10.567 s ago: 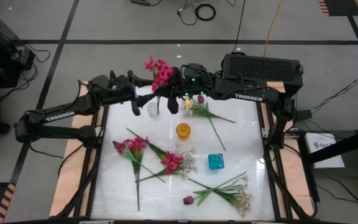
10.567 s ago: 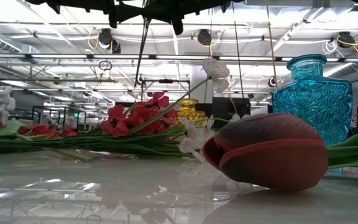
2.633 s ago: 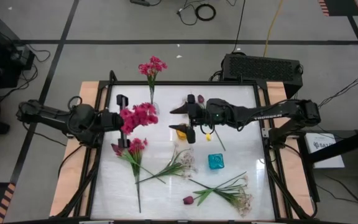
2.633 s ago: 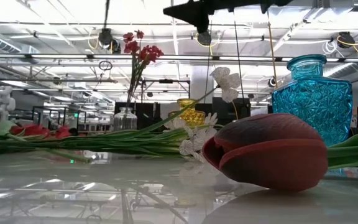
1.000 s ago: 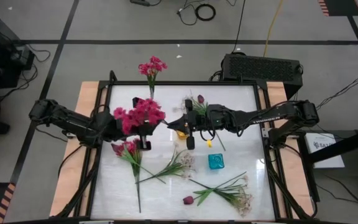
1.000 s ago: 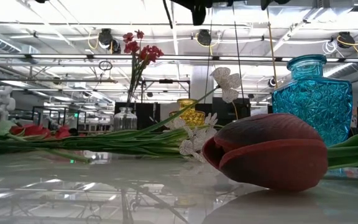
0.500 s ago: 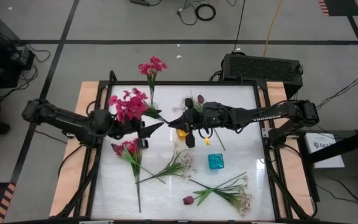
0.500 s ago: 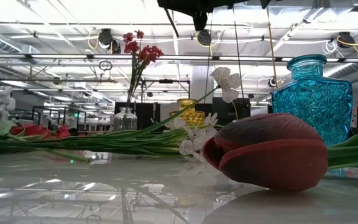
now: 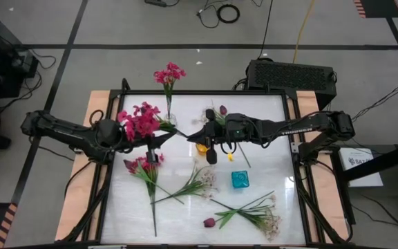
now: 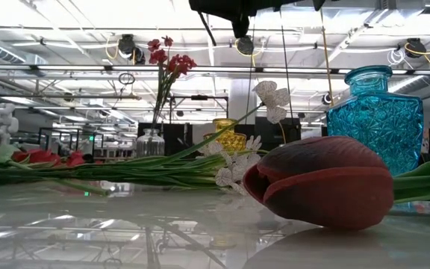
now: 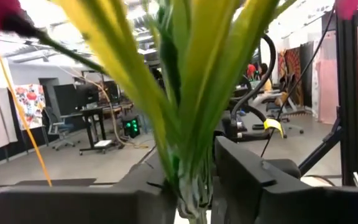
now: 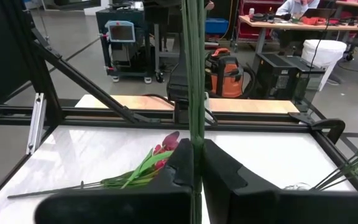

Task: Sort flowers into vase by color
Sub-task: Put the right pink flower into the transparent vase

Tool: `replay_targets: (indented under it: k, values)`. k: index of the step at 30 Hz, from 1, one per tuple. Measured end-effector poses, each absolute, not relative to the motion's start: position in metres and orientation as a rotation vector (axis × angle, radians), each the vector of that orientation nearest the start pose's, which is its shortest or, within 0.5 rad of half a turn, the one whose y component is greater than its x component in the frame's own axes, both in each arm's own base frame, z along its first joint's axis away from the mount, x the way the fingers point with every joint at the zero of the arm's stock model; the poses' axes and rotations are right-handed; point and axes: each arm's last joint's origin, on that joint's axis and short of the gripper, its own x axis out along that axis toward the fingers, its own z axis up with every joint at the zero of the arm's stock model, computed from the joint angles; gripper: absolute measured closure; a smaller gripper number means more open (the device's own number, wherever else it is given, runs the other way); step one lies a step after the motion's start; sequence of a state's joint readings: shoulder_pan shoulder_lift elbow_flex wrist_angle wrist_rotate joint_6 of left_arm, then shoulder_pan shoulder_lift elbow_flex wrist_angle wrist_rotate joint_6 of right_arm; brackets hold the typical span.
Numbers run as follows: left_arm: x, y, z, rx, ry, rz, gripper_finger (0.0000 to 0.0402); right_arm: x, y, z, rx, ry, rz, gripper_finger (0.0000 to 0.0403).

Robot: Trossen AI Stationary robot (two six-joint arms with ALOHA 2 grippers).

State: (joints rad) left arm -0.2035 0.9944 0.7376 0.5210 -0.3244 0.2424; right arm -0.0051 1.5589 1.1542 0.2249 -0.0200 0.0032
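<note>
The left gripper [image 9: 156,142], above the table's [image 9: 268,162] left half, clamps the stem of a magenta-pink sprig [image 9: 138,120] whose blossoms rise over the arm. The right gripper [image 9: 193,134], just beside it at mid-table near the yellow vase [image 9: 202,146], is clenched on a green stem [image 12: 195,74], apparently the same sprig's. Another pink sprig [image 9: 169,74] stands in the clear vase [image 10: 149,141] at the far edge; more flowers [image 9: 244,211] lie on the near half beside the blue vase [image 9: 240,180].
</note>
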Motion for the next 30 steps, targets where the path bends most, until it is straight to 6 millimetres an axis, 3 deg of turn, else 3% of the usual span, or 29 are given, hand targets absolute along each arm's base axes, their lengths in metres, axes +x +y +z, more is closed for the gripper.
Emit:
replay_targets:
  k: [5,9,20,30]
  values:
    - [0.212,-0.034,0.348,0.191,-0.233,0.153,0.0354,0.361,-0.001,0.309,0.006,0.177,0.016,0.0392]
    - [0.201,-0.032,0.352,0.200,-0.228,0.153,0.0390,0.361,-0.001,0.310,0.026,0.175,0.015,0.0358]
    - [0.150,-0.010,0.365,0.185,-0.195,0.246,0.0389,0.360,-0.002,0.307,0.035,0.205,0.011,0.0222]
    - [0.140,0.008,0.365,0.173,-0.158,0.362,0.0389,0.360,-0.007,0.306,0.017,0.216,-0.027,0.0204]
